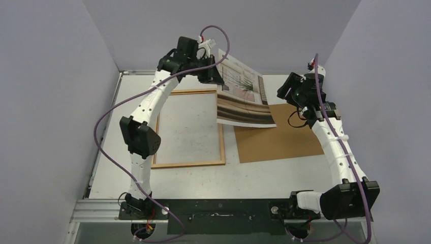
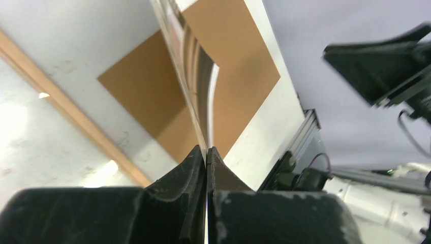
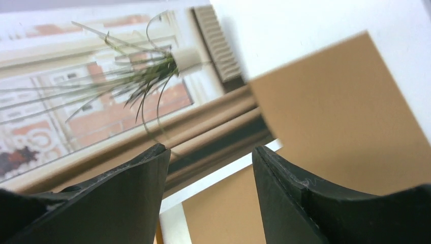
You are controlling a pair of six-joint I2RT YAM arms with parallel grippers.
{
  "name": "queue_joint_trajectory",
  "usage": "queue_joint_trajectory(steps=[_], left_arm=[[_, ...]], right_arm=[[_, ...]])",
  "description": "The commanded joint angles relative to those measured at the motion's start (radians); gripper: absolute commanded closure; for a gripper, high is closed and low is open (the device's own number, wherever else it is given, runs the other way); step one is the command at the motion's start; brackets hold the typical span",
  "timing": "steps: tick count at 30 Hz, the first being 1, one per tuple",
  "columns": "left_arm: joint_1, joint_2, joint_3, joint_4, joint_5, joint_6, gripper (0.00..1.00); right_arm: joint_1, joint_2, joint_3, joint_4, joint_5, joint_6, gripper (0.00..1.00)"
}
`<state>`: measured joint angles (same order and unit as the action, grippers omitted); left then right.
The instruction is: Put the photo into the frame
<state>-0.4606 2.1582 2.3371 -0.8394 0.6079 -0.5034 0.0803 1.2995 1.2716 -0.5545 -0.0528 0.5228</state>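
The photo [image 1: 244,94] hangs tilted in the air at the back of the table, picture side toward the right arm. My left gripper [image 1: 216,76] is shut on its left edge; in the left wrist view the print [image 2: 190,66] runs edge-on into the closed fingertips [image 2: 207,152]. The frame [image 1: 188,128] lies flat on the table at left, below and left of the photo. My right gripper [image 1: 300,96] stands open just right of the photo; its wrist view shows the print [image 3: 122,86] beyond the spread fingers [image 3: 211,157], nothing between them.
A brown fibreboard panel [image 1: 277,134] lies flat right of the frame, partly under the hanging photo. It also shows in the left wrist view [image 2: 152,91] and in the right wrist view [image 3: 330,112]. Grey walls close in on three sides.
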Motion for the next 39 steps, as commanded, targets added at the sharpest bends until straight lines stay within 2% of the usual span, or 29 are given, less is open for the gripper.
queue_joint_trajectory(steps=[1,7,14,18,22,29,33,35,39], left_arm=[[0.021,-0.176,0.057,-0.168,0.111,0.382,1.00],[0.043,-0.284,0.020,-0.279,0.086,0.589,1.00],[0.043,-0.364,-0.010,-0.369,0.078,0.785,1.00],[0.042,-0.408,-0.053,-0.404,0.075,0.863,1.00],[0.042,-0.451,-0.097,-0.404,0.032,0.887,1.00],[0.042,-0.511,-0.165,-0.247,-0.089,0.744,1.00],[0.043,-0.496,-0.139,-0.178,-0.221,0.568,1.00],[0.045,-0.466,-0.085,-0.207,-0.255,0.476,1.00],[0.076,-0.407,0.019,-0.282,-0.372,0.178,1.00]], right_arm=[[0.012,-0.114,0.001,0.222,0.046,-0.055,0.38],[0.046,-0.151,-0.036,0.352,-0.001,-0.080,0.36],[0.126,-0.193,-0.120,0.533,-0.105,-0.221,0.35],[0.190,-0.233,-0.177,0.638,-0.110,-0.302,0.34],[0.238,-0.238,-0.181,0.623,-0.073,-0.363,0.33],[0.327,-0.229,-0.163,0.561,-0.071,-0.437,0.20],[0.409,-0.217,-0.165,0.558,-0.050,-0.489,0.19],[0.463,-0.216,-0.182,0.575,-0.038,-0.510,0.19],[0.616,-0.238,-0.274,0.679,-0.008,-0.607,0.19]])
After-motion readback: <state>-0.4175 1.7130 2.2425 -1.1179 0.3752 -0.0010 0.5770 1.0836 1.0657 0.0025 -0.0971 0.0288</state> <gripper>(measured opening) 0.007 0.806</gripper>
